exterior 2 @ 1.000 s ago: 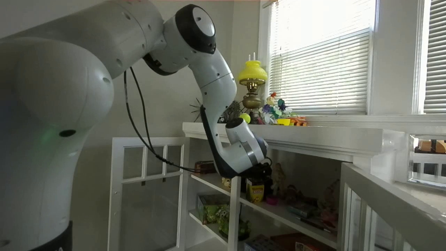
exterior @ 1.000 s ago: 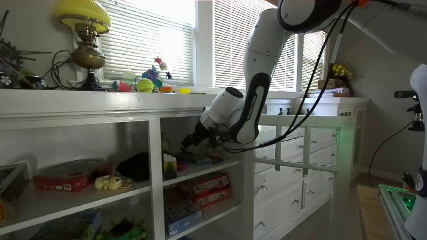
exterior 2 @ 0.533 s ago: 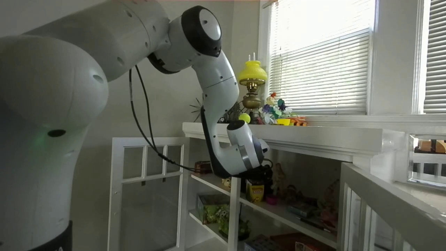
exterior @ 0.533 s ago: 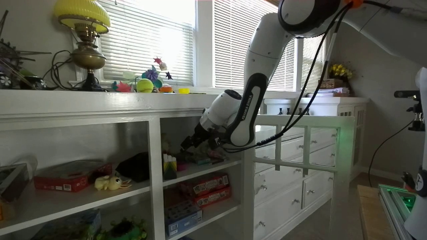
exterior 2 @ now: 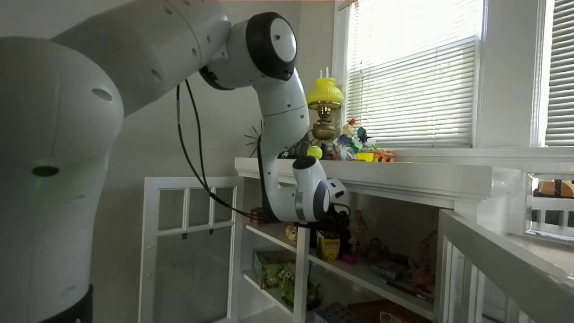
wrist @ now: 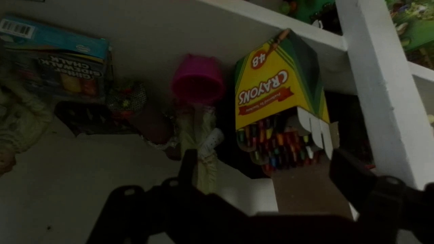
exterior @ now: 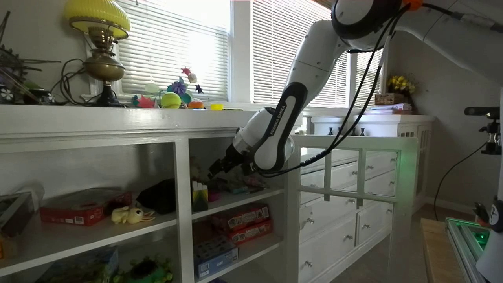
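My gripper (wrist: 264, 157) is open and empty in the wrist view, its dark fingers spread wide on either side of an open yellow and green crayon box (wrist: 264, 84). The box stands on the shelf with its lid flap raised and crayons showing; whether a finger touches it I cannot tell. In an exterior view the gripper (exterior: 220, 167) is inside the cabinet, just above the crayon box (exterior: 200, 199). A pink cup (wrist: 198, 79) stands beside the box. A pale figurine (wrist: 206, 169) is behind the cup, near one finger. A chalk box (wrist: 54, 57) lies farther along the shelf.
A white vertical divider (wrist: 383, 84) stands close beside the crayon box. The cabinet top (exterior: 118, 118) is above the gripper and bears a yellow lamp (exterior: 104, 67). An open glass-paned door (exterior: 406, 177) is near the arm. Red boxes (exterior: 251, 226) lie on the shelf below.
In an exterior view the gripper has shifted slightly left, toward the divider and crayon box. The forearm has swung and the wrist has turned. The shelf items look unmoved.
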`<state>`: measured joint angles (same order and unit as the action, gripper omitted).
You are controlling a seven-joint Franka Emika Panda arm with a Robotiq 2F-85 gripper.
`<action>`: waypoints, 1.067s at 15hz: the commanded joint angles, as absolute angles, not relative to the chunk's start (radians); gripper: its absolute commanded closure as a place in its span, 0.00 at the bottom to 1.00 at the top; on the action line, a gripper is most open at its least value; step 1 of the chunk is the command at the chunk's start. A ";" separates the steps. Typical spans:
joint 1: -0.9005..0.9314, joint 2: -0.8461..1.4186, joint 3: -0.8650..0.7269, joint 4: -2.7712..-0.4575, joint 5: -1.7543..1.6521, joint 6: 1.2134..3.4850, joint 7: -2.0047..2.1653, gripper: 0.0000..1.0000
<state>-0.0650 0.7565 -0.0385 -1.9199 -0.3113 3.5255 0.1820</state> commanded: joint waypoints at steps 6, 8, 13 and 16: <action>-0.090 0.805 0.022 -1.895 -0.217 3.537 0.067 0.06; -0.089 0.809 0.019 -1.892 -0.204 3.541 0.061 0.30; -0.096 0.811 0.024 -1.882 -0.191 3.536 0.060 0.60; -0.105 0.820 0.029 -1.861 -0.194 3.527 0.061 0.66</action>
